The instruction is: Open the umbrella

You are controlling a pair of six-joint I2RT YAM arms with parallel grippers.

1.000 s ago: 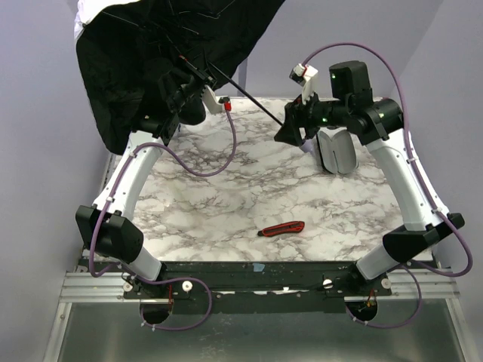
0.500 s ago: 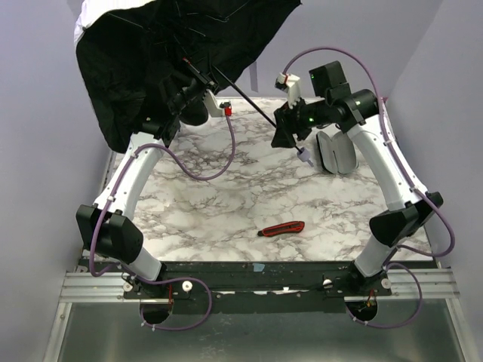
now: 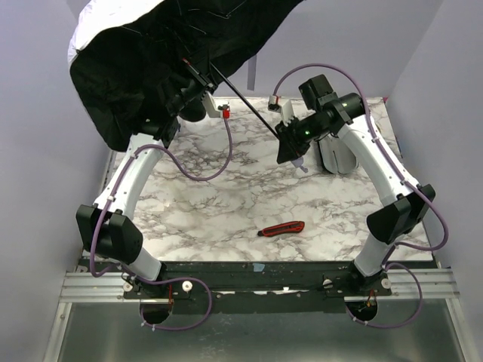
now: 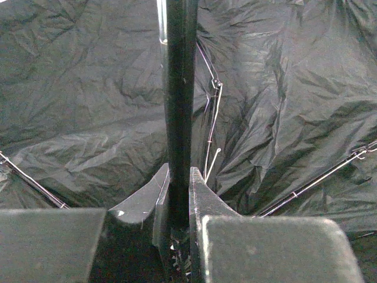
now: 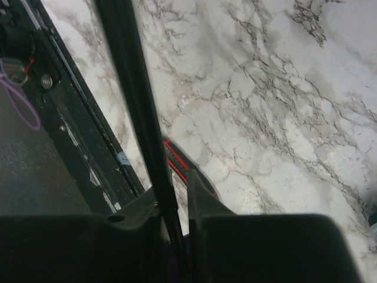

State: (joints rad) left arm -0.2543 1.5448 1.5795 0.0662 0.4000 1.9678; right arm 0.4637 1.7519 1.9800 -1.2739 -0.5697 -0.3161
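The umbrella's canopy (image 3: 136,68), black inside and pale outside, hangs spread over the table's far left corner. Its thin black shaft (image 3: 245,102) slants down to the right. My left gripper (image 3: 198,89) is shut on the thick upper part of the shaft, close under the canopy. In the left wrist view the left gripper (image 4: 178,171) presses the shaft (image 4: 177,88) from both sides, with ribs and black fabric (image 4: 283,106) behind. My right gripper (image 3: 290,151) is shut on the shaft's lower end. In the right wrist view the right gripper (image 5: 175,188) closes round the shaft (image 5: 132,88).
A red-and-black utility knife (image 3: 281,228) lies near the front of the marble table (image 3: 226,204), and it also shows under the right gripper as the knife (image 5: 179,162). A grey oval pouch (image 3: 336,154) lies at the back right, beside the right arm.
The right gripper has moved down onto the shaft's lower end and closed on it. The canopy has shifted slightly left. The left gripper has kept its hold.
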